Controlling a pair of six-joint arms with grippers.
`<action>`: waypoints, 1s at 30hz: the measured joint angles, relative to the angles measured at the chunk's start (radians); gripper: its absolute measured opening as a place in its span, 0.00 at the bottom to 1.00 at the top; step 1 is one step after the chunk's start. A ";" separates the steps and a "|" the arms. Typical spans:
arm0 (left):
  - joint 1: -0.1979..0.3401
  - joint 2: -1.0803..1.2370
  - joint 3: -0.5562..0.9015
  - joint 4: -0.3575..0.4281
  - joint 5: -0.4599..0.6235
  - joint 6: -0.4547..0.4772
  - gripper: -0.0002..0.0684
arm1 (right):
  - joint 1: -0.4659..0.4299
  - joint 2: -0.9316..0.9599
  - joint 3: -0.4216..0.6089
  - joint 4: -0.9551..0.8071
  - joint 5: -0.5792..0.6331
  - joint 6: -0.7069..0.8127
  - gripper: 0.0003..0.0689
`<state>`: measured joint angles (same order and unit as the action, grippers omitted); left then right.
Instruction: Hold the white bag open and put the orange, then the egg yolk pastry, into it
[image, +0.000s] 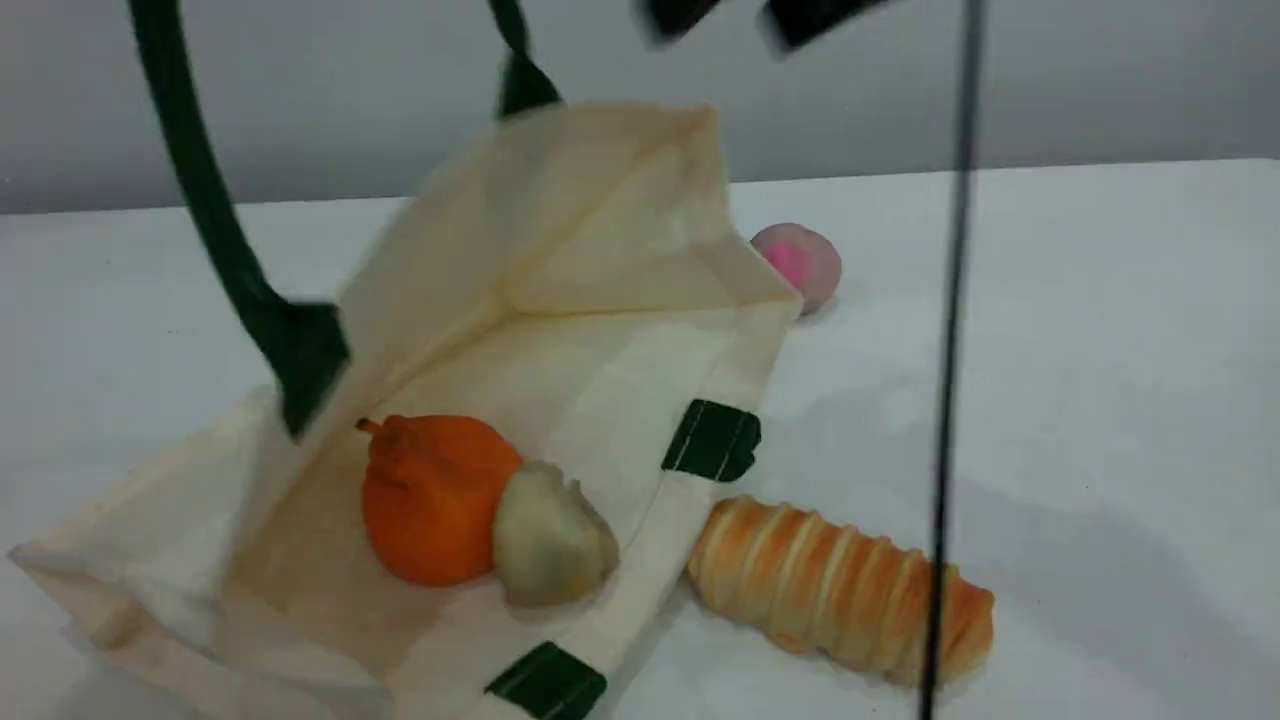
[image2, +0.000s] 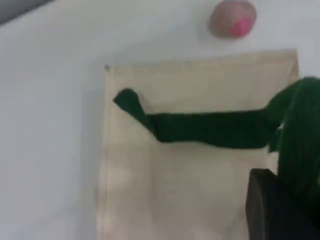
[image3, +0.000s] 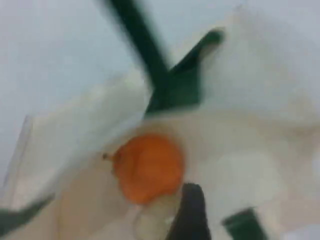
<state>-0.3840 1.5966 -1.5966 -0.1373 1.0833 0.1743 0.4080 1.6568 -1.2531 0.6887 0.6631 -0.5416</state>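
Observation:
The white bag (image: 600, 250) lies open on its side, its upper wall lifted by a dark green handle (image: 200, 190) that runs off the top edge. The orange (image: 430, 510) rests inside the bag, and the egg yolk pastry (image: 550, 540) sits against its right side. My left gripper (image2: 285, 200) is shut on the green handle (image2: 300, 130), above the bag's outer wall (image2: 190, 190). High over the bag's far edge, my right gripper (image: 735, 15) is open and holds nothing. Its fingertip (image3: 190, 210) shows just below the orange (image3: 147, 167) in the right wrist view.
A long striped bread roll (image: 840, 590) lies on the table (image: 1100, 350) just right of the bag's mouth. A pink-centred ball (image: 800, 262) sits behind the bag's right corner. A thin black cable (image: 950, 350) hangs down on the right.

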 joint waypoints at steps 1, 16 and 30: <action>0.000 0.011 0.011 0.000 0.000 0.004 0.13 | -0.027 -0.019 0.000 -0.007 0.013 0.001 0.79; 0.000 0.160 0.093 0.053 0.042 0.107 0.70 | -0.164 -0.112 0.000 -0.039 0.234 0.000 0.71; 0.000 -0.109 0.101 0.043 0.104 0.102 0.74 | -0.164 -0.309 0.000 -0.258 0.545 0.204 0.69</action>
<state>-0.3840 1.4874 -1.4960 -0.0938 1.1877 0.2768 0.2441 1.3476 -1.2531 0.4311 1.2084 -0.3380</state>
